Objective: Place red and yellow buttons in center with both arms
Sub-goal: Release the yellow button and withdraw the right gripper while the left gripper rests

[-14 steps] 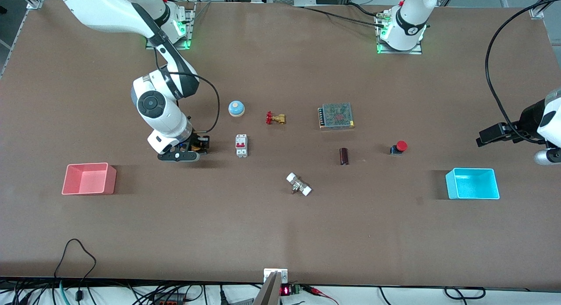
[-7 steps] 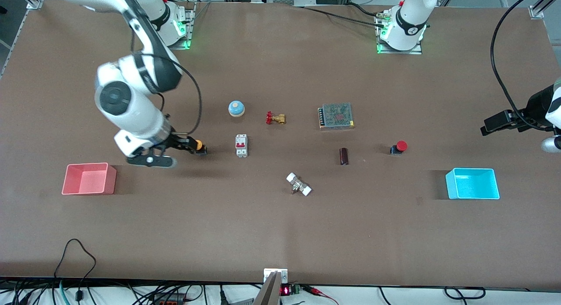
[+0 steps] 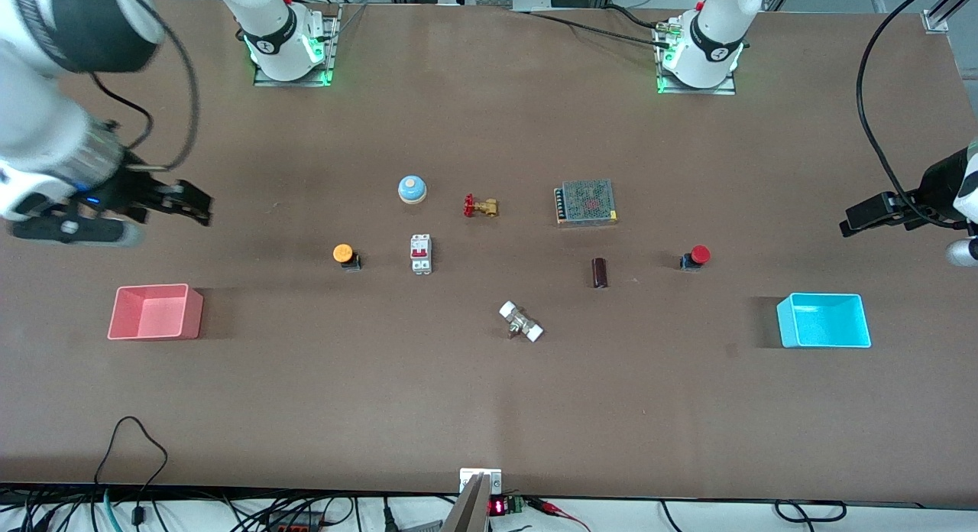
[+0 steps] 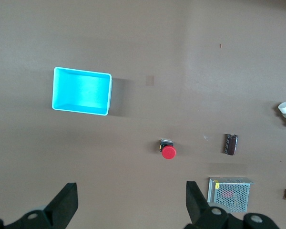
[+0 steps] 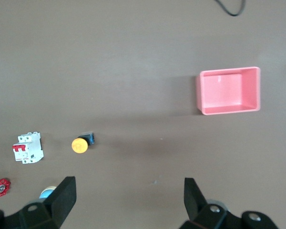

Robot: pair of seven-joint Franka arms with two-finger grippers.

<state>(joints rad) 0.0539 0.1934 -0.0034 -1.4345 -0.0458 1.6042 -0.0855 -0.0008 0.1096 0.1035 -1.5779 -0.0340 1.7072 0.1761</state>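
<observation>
The yellow button (image 3: pixel 344 254) stands free on the table beside the white breaker (image 3: pixel 421 253), toward the right arm's end; it also shows in the right wrist view (image 5: pixel 80 144). The red button (image 3: pixel 694 257) stands toward the left arm's end, near the cyan bin, and shows in the left wrist view (image 4: pixel 168 151). My right gripper (image 3: pixel 200 205) is open and empty, up over bare table above the pink bin's end; its own view shows it open too (image 5: pixel 128 200). My left gripper (image 3: pixel 852 217) is open and empty (image 4: pixel 132 202), high at the table's edge. The center (image 3: pixel 504 261) lies between the buttons.
A pink bin (image 3: pixel 155 312) and a cyan bin (image 3: pixel 824 320) stand at the two ends. A blue dome bell (image 3: pixel 412 189), a brass valve (image 3: pixel 480 206), a mesh-topped power supply (image 3: pixel 587 202), a dark cylinder (image 3: pixel 600 272) and a white-capped fitting (image 3: pixel 521 322) lie around the middle.
My right gripper has let go of the yellow button, risen and drawn back toward the right arm's end of the table. The button stays beside the breaker. The left arm has barely moved.
</observation>
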